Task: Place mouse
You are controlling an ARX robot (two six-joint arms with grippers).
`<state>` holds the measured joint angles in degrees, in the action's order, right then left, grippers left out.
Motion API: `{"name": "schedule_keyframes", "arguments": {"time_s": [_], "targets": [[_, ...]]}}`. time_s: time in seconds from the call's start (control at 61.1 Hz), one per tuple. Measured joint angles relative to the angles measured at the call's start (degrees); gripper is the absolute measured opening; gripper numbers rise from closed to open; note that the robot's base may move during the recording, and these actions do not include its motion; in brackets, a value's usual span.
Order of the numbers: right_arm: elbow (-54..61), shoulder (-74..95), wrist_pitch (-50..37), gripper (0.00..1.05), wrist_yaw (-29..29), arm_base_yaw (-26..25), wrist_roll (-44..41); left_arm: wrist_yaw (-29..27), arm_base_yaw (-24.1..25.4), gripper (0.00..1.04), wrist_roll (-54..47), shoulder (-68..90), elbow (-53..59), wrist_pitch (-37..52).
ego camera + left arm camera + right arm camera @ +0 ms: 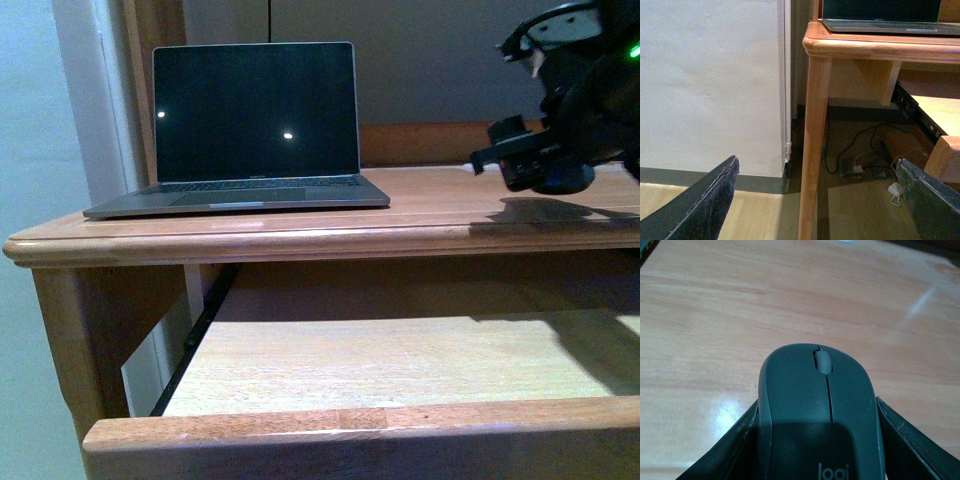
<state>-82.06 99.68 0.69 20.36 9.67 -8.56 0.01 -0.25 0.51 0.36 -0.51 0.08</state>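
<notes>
The mouse (817, 410) was seen held between the two fingers (732, 447) of the right gripper (816, 402). One finger was pressed against each long side, and the scroll wheel end pointed away from the wrist. The jaws were closed on it to the mouse's own width. In the front view the right gripper (535, 165) was placed over the right part of the desk (420, 215), nearer its front edge than its back edge, with a shadow cast just beneath. Whether the mouse touched the wood could not be told. The laptop (255, 120) was stood open on the left part of the desk, well apart from the mouse. A drawer (400, 360) below the desk top was pulled out. The left gripper (816, 162) was hung low beside the desk's left front leg, its jaws spread wide with nothing between them.
</notes>
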Motion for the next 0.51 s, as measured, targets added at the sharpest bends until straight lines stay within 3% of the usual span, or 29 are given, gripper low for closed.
{"name": "schedule_keyframes", "arguments": {"time_s": [0.229,0.508], "targets": [[-7.23,9.07,-1.33,0.57,4.90,0.68,4.83,0.00,0.00,0.97,0.02,0.00,0.00,0.00],[-12.11,12.52,0.39,0.57,5.60,4.63,8.63,0.00,0.00,0.97,0.00,0.00,0.00,0.00]]}}
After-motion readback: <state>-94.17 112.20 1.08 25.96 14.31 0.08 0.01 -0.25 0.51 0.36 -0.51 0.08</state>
